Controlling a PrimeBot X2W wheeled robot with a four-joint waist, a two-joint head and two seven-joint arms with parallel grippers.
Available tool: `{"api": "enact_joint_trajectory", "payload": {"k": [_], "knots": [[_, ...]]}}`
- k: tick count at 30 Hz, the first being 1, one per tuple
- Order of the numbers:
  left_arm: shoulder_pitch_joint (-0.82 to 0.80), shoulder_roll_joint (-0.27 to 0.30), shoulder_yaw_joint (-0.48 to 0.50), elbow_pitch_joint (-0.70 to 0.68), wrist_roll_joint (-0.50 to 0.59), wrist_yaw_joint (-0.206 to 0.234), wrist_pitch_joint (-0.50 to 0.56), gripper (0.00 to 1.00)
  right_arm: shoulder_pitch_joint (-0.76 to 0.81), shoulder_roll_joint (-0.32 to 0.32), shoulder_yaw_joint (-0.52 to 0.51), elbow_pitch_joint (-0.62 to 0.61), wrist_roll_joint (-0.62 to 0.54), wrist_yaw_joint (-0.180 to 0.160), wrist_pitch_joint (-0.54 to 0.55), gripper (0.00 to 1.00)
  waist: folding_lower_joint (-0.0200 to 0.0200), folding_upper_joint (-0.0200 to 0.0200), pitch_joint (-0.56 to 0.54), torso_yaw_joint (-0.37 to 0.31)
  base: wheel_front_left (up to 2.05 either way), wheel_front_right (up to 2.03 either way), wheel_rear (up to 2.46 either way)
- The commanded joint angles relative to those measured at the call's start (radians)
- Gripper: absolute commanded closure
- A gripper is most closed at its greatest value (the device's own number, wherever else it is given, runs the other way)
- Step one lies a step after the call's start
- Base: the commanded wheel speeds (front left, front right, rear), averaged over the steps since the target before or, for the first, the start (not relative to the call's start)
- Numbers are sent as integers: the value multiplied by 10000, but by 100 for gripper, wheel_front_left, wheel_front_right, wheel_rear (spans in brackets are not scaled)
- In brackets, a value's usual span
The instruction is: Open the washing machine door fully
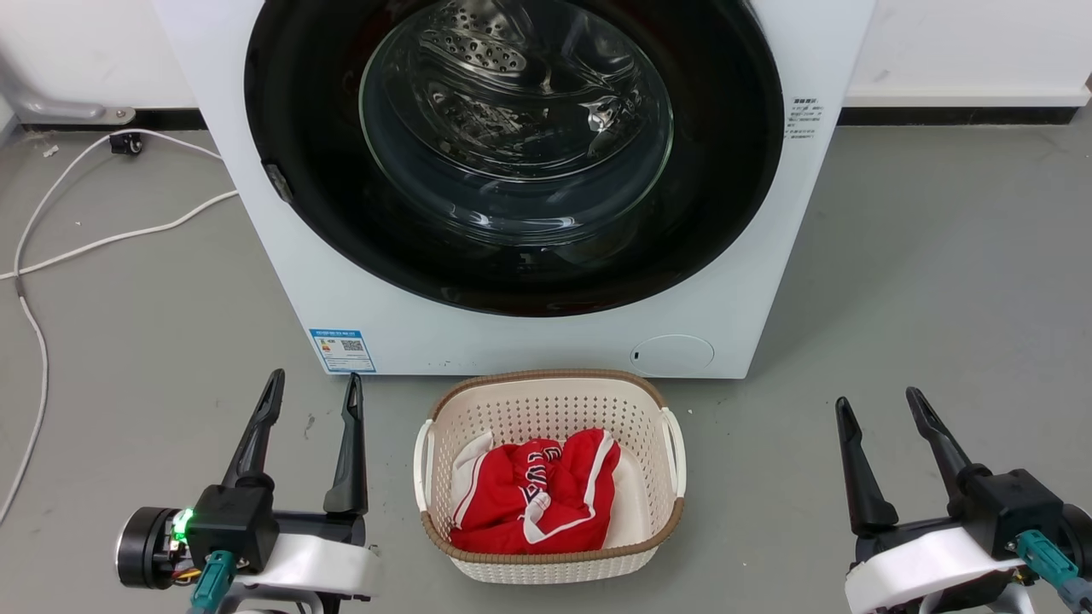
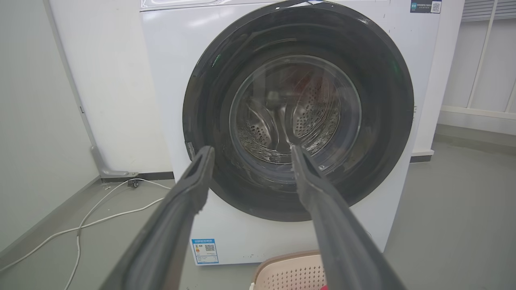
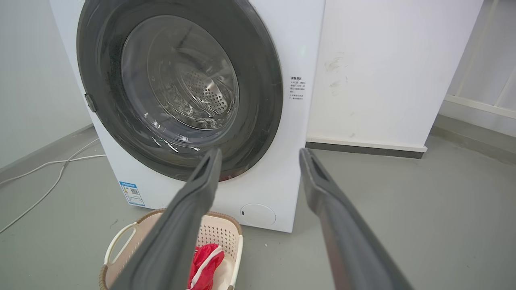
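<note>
The white washing machine [image 1: 546, 341] stands straight ahead on the grey floor. Its round glossy black door [image 1: 307, 128] lies flat against the front, closed, with the clear glass bowl [image 1: 516, 128] at its centre and a small grey latch tab [image 1: 279, 182] on its left rim. My left gripper [image 1: 314, 388] is open at the lower left, well short of the machine. My right gripper [image 1: 879, 405] is open at the lower right, holding nothing. The door [image 2: 201, 100] sits behind the left gripper [image 2: 250, 153] in the left wrist view, and the door [image 3: 262, 80] lies up-left of the right gripper [image 3: 260, 155].
A cream perforated basket [image 1: 444, 520] with a red and white garment [image 1: 537, 495] stands on the floor between the grippers, just before the machine. White cables [image 1: 102, 239] trail over the floor at the left. A white wall [image 3: 383, 72] stands right of the machine.
</note>
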Motion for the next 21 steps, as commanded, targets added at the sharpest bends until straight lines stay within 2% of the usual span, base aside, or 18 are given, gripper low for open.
{"api": "enact_joint_trajectory", "payload": {"k": [1, 2, 3, 4, 5, 10, 13, 21], "knots": [[60, -29, 43, 19, 48, -26, -24, 0, -32, 39, 2, 9, 75, -3, -32, 0, 0, -1, -4, 5, 0, 0, 0], [58, -40, 51, 23, 54, -42, -24, 0, -32, 39, 8, 6, 118, -3, -52, 0, 0, -1, -2, 6, 0, 0, 0], [55, -49, 64, 24, 64, -56, -24, 0, -32, 39, 28, 17, 157, -3, -56, 29, 0, -1, 0, 5, 0, 0, 0], [52, -55, 80, 25, 70, -51, -24, 0, -36, 39, 40, 25, 165, -3, -58, 78, 0, -1, 3, 3, 0, 0, 0], [52, -59, 91, 27, 78, -59, -24, 0, -45, 39, 67, 36, 228, -3, -59, 100, 0, -1, 6, -1, 0, 0, 0], [67, -92, 148, 8, 88, -101, -24, 0, -69, 39, 129, 94, 540, -3, -96, 100, 0, -1, 34, -32, 0, 0, 0], [69, -110, 185, -6, 87, -131, -24, 0, -83, 39, 142, 162, 1201, -3, -144, 100, 0, -1, 65, -48, 0, 0, 0], [113, -149, 279, -3, 30, -187, -24, 0, -293, 34, 317, 915, 5708, -3, -431, 100, 0, -1, 63, -32, 0, 0, 0]]}}
